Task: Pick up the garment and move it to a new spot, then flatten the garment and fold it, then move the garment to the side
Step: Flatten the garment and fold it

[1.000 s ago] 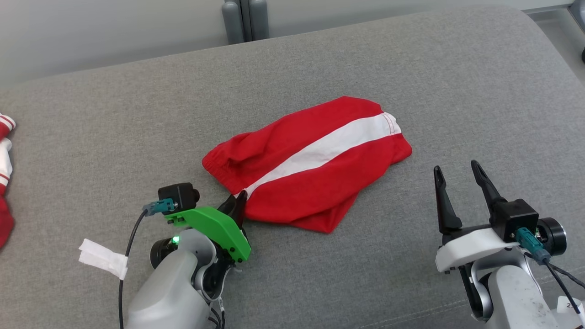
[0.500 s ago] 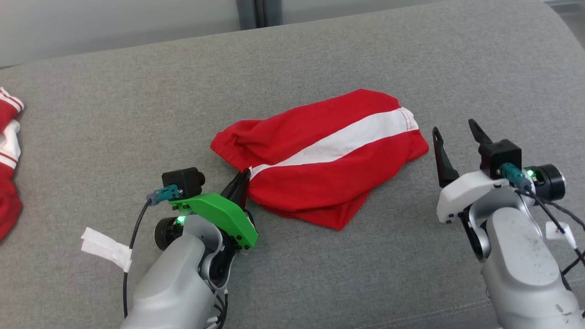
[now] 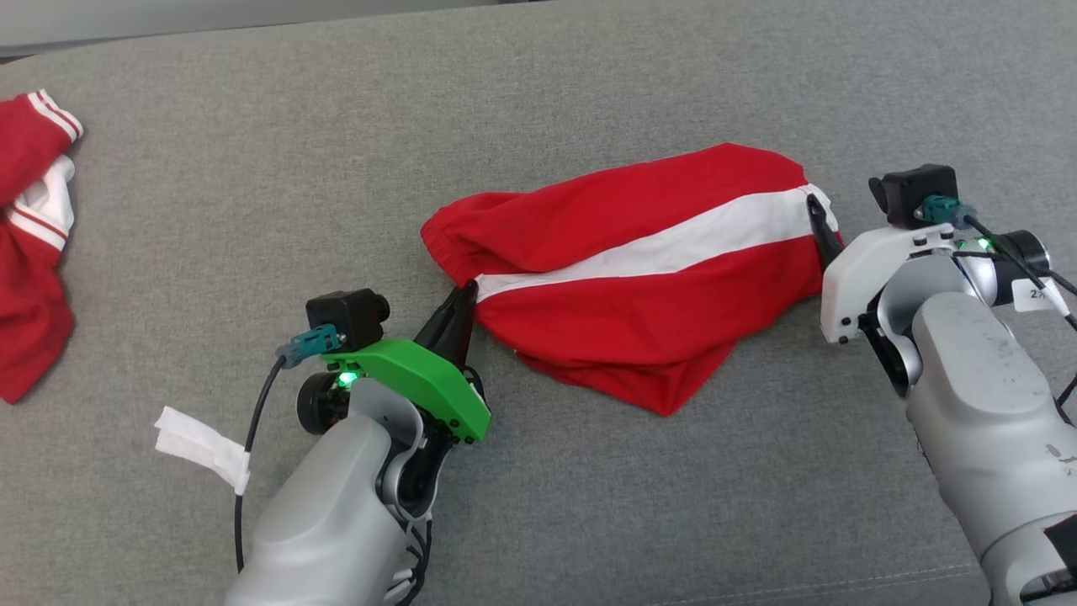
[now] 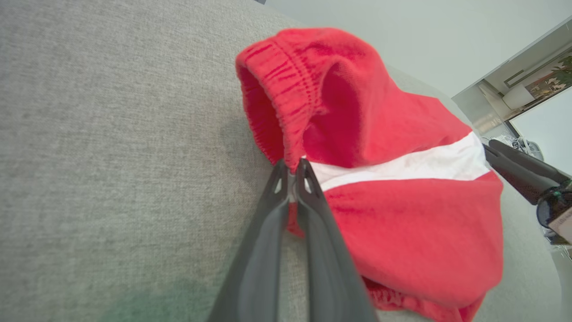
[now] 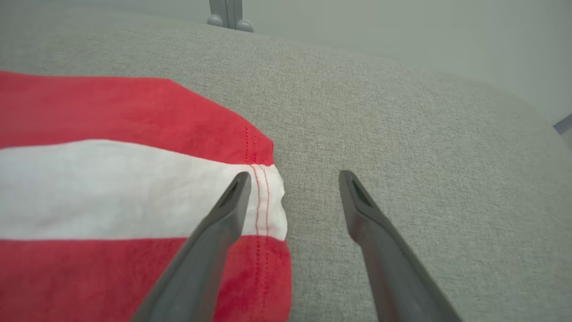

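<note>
The garment point(image 3: 639, 278) is a pair of red shorts with a white side stripe, lying crumpled on the grey cushion point(image 3: 589, 101). My left gripper point(image 3: 461, 310) is shut on the waistband edge at its left end; the left wrist view shows the two fingers point(image 4: 292, 174) pinched together on the red elastic of the garment point(image 4: 402, 223). My right gripper point(image 3: 829, 229) is open at the stitched hem on the garment's right end. In the right wrist view the gripper point(image 5: 295, 179) has one finger over the white stripe of the garment point(image 5: 111, 188) and the other over bare cushion.
Another red and white piece of clothing point(image 3: 34, 236) lies at the cushion's far left. A white tape tag point(image 3: 198, 446) hangs on my left arm's cable. A grey post point(image 5: 228, 13) stands behind the cushion. Bare cushion lies in front of the garment.
The head camera has tilted, shifting the whole picture. My left gripper has closed on the waistband. My right arm has moved forward and inward, from well short of the garment to its hem.
</note>
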Available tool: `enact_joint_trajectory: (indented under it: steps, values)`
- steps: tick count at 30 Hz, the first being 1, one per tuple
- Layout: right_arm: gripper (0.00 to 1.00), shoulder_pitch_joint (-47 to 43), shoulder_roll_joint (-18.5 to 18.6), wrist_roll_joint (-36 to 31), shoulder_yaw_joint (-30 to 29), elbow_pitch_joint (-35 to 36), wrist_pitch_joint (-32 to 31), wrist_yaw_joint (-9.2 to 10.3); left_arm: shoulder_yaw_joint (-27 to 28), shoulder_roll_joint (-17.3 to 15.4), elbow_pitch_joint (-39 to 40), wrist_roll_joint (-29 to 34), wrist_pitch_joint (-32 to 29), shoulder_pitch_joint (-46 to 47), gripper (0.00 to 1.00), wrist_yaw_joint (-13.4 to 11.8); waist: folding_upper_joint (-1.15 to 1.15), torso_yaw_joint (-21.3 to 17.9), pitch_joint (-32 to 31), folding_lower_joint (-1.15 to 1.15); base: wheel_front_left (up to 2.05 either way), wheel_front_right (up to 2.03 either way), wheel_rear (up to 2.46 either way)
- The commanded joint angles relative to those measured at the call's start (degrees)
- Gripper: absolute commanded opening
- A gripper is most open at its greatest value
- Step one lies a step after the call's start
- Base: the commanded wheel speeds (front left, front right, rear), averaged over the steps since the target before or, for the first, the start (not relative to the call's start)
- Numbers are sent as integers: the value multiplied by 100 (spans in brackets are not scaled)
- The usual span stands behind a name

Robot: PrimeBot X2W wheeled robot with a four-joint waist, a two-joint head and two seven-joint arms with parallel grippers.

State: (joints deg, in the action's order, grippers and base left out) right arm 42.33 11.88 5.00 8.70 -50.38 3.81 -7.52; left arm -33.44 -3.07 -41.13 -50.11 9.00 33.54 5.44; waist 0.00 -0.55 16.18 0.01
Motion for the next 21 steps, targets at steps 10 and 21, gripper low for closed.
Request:
enact_joint_trajectory:
  steps: [10,21]
  values:
    - [42,488,-162,519,695,-836,-163,6,-70,-65,224,25,-28,-17,0,-105,0,116,182,-1,0,0,0]
    - [35,702,-124,580,1200,-1107,243,6,-48,-136,337,-41,-61,-75,0,-188,0,12,132,-1,0,0,0]
